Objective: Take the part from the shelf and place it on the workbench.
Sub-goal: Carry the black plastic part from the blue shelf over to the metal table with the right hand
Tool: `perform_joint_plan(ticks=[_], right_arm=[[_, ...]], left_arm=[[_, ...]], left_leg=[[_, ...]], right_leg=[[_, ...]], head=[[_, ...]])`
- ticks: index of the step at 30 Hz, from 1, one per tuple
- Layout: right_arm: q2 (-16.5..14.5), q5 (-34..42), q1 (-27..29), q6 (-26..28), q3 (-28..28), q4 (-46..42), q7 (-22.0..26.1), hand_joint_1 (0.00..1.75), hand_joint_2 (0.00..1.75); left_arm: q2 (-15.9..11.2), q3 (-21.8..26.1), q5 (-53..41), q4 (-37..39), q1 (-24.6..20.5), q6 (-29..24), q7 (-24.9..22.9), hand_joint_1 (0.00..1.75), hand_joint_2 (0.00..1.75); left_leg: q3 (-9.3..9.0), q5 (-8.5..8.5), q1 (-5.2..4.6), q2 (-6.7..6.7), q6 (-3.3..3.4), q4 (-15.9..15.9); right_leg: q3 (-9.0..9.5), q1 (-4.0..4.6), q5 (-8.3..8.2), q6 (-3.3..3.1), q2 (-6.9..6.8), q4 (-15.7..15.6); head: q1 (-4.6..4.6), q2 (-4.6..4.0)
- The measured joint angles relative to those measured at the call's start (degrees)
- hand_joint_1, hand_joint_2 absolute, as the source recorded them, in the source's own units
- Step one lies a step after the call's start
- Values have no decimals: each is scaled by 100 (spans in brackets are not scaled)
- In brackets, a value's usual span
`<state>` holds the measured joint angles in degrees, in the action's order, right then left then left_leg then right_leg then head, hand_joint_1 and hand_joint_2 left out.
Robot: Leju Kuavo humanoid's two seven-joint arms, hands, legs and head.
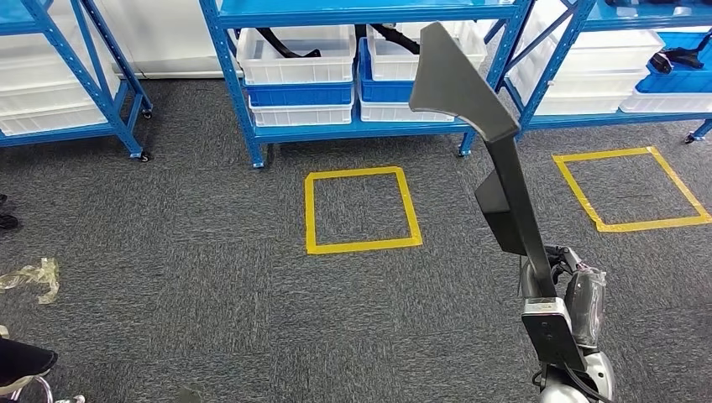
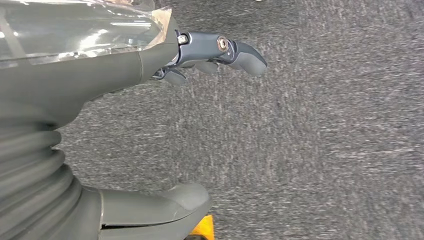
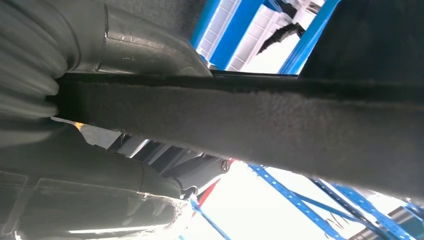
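My right hand [image 1: 573,304] grips the lower end of a long black part [image 1: 467,91] at the lower right of the head view. The part stands nearly upright, with a wide flat paddle-shaped top and a narrow stem. In the right wrist view the part [image 3: 260,125] runs as a dark fuzzy bar across the picture, with my right hand [image 3: 130,165] closed around it. The left hand [image 2: 150,65] hangs over grey carpet, thumb and fingers apart, holding nothing.
A blue shelf [image 1: 361,130] with white and blue bins stands ahead, and more blue shelves stand at the left [image 1: 101,101] and right [image 1: 588,117]. Two yellow tape squares [image 1: 361,245] [image 1: 630,225] mark the carpet. A person's shoe [image 1: 21,361] and a plastic scrap [image 1: 34,277] lie at the left.
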<state>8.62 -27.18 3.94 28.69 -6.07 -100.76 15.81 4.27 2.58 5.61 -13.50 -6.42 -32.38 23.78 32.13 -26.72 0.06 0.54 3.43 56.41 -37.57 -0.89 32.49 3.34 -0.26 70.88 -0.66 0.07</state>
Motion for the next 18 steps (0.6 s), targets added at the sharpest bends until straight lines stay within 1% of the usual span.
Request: perform_joint_plan(ticks=[1, 2, 3, 4, 6, 7, 8, 9, 10, 11, 12, 13, 14, 15, 16, 17, 18], right_arm=[[-2, 20, 6, -16, 4, -5, 0, 175, 175], [-4, 47, 5, -32, 11, -11, 3, 175, 175], [-8, 85, 6, -52, 21, -20, 12, 175, 175], [-11, 136, 8, -72, 38, -28, 24, 175, 175], [-21, 256, 15, -113, 81, -37, 55, 175, 175], [-25, 320, 17, -128, 104, -38, 70, 175, 175], [-28, 381, 19, -138, 126, -40, 90, 175, 175], [-31, 436, 21, -144, 145, -42, 111, 175, 175], [-33, 485, 24, -147, 164, -44, 133, 175, 175], [-35, 528, 26, -154, 184, -46, 155, 175, 175], [-37, 569, 31, -162, 204, -46, 178, 175, 175], [-39, 609, 36, -171, 223, -45, 199, 175, 175], [-40, 643, 42, -181, 241, -44, 218, 175, 175], [-43, 670, 46, -188, 257, -43, 235, 175, 175], [-47, 693, 47, -192, 269, -43, 246, 175, 175], [-52, 714, 46, -196, 278, -44, 254, 175, 175], [-58, 738, 38, -201, 284, -44, 261, 175, 175]], left_arm=[[1, 0, 4, 0, 6, 1, 1, 0, 175], [1, 0, 8, 0, 8, 2, 2, 0, 175], [1, 0, 12, -1, 8, 3, 4, 0, 175], [1, 0, 14, -1, 11, 6, 6, 0, 175], [2, 0, 14, -1, 21, 20, 9, 0, 175], [1, 0, 14, -1, 26, 27, 9, 0, 175], [-1, 0, 15, -1, 29, 32, 9, 0, 175], [-2, 0, 16, -1, 30, 33, 9, 0, 175], [-2, -1, 20, -1, 32, 33, 9, 0, 175], [0, -1, 27, -1, 37, 33, 11, 0, 175], [3, -1, 35, 0, 44, 33, 13, 0, 175], [4, -1, 44, 0, 53, 33, 19, 0, 175], [5, 0, 53, 0, 60, 33, 27, 0, 175], [5, 0, 62, 0, 66, 33, 36, 0, 175], [5, 0, 69, 0, 69, 33, 48, 0, 175], [3, 1, 77, 1, 70, 33, 59, 0, 175], [2, 1, 83, 1, 75, 34, 69, 0, 175]], left_leg=[[21, 26, 2, 7, -17, 11], [37, 47, -6, 14, -40, 27], [55, 65, -15, 22, -65, 42], [67, 81, -26, 33, -92, 54], [80, 115, -33, 58, -150, 58], [91, 111, -24, 66, -181, 70], [121, 48, -14, 56, -213, 133], [193, -88, -3, 36, -244, 300], [312, -290, 10, 10, -272, 586], [465, -517, 16, -10, -297, 970], [618, -701, 20, -17, -314, 1357], [717, -793, 22, -20, -323, 1627], [724, -778, 22, -27, -322, 1706], [628, -663, 24, -44, -312, 1567], [430, -473, 29, -103, -293, 1223], [215, -311, 38, -239, -266, 832], [35, -195, 49, -374, -241, 488]], right_leg=[[318, -9, -110, 49, -11, -447], [613, -10, -189, 67, -39, -909], [828, -4, -255, 54, -51, -1272], [927, 7, -279, 19, -59, -1461], [904, 24, -301, -81, -16, -1495], [903, 5, -326, -126, 6, -1492], [898, -12, -357, -175, 29, -1495], [889, -30, -390, -225, 50, -1502], [877, -43, -421, -266, 72, -1504], [842, -34, -444, -294, 98, -1497], [809, -28, -462, -308, 127, -1487], [778, -22, -475, -310, 166, -1474], [754, -18, -483, -306, 210, -1458], [739, -17, -487, -299, 258, -1443], [732, -17, -489, -294, 311, -1429], [725, -19, -492, -288, 360, -1416], [707, -5, -499, -274, 411, -1399]], head=[[-1, 0], [-2, 0], [-2, 0], [-1, 0], [3, 0], [3, 0], [8, 0], [12, 0], [16, 0], [23, 0], [25, 0], [26, 0], [27, 0], [28, 0], [29, 0], [27, 0], [22, 0]])
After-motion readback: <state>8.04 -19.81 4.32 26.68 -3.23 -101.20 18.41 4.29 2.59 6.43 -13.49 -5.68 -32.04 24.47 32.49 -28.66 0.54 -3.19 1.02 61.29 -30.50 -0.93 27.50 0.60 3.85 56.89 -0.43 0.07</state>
